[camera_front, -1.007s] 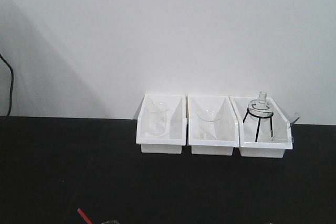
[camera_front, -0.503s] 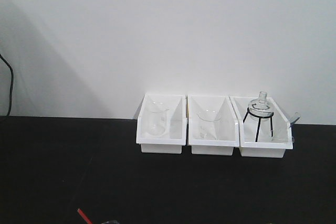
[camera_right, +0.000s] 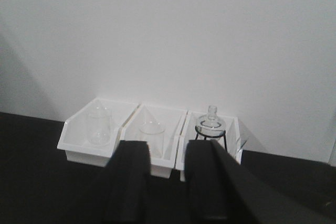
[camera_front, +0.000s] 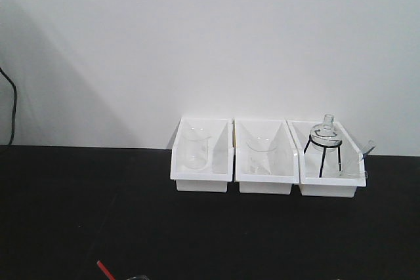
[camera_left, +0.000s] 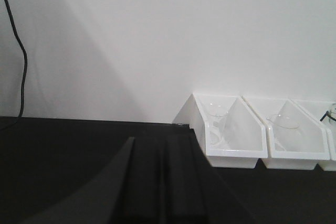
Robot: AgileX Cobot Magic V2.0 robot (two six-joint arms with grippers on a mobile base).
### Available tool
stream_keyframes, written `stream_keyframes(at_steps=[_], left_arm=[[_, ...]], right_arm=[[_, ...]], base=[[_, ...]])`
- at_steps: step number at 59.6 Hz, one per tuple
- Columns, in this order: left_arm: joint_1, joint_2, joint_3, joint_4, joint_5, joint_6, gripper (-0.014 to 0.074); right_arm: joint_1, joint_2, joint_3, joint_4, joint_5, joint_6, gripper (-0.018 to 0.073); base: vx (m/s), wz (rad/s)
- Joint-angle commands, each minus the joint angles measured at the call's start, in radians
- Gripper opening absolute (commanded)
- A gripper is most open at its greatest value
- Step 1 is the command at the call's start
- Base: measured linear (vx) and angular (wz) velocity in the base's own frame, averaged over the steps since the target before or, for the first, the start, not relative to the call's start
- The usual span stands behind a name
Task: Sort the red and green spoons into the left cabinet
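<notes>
Starting out, with nothing picked up yet. Seeing only a red tip, likely the red spoon (camera_front: 104,269), at 7 o'clock on the black table (camera_front: 65,214). No sign of the green spoon or the left cabinet. Holding nothing in the right gripper (camera_right: 168,153), fingers partly open. Nothing in the left gripper (camera_left: 164,148) either. Next, probably: reach down toward 7 o'clock and pinch the thin handle softly.

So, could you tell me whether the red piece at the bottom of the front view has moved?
No. The red piece lies exactly where it was, below-left of the left white bin.
</notes>
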Motion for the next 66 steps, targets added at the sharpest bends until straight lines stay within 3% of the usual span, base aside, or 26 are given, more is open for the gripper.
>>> stream_keyframes(at_steps=[1, 11, 18, 33, 44, 59, 62, 66], left_arm=[[0.000, 0.001, -0.037, 0.001, -0.057, 0.003, 0.0347], [0.000, 0.001, -0.037, -0.001, -0.031, 0.003, 0.0505], [0.000, 0.001, -0.037, -0.001, -0.008, 0.003, 0.0543], [0.000, 0.001, -0.037, -0.001, 0.032, 0.003, 0.0544], [0.000, 0.001, -0.037, -0.001, 0.036, 0.003, 0.0544], [0.000, 0.001, -0.037, -0.001, 0.043, 0.003, 0.0544], [0.000, 0.001, -0.037, -0.001, 0.043, 0.003, 0.0544], [0.000, 0.001, -0.037, -0.001, 0.047, 0.003, 0.0544]], right_arm=[[-0.003, 0.013, -0.033, -0.003, -0.038, 0.002, 0.0474], [-0.003, 0.016, -0.033, -0.008, -0.030, 0.002, 0.0669], [-0.003, 0.016, -0.033, -0.005, -0.033, 0.002, 0.0711], [-0.003, 0.026, 0.014, 0.003, -0.160, 0.002, 0.0659], [-0.003, 0.026, 0.286, 0.010, -0.497, 0.024, 0.0576], [-0.003, 0.026, 0.782, 0.029, -1.018, 0.240, 0.0520], [-0.003, 0.029, 0.765, 0.029, -0.931, 0.238, 0.0518], [-0.003, 0.045, 0.754, 0.014, -0.929, 0.209, 0.0518]], base=[[0.00, 0.00], [0.00, 0.00], [0.00, 0.00], [0.00, 0.00], [0.00, 0.00], [0.00, 0.00], [0.00, 0.00], [0.00, 0.00]])
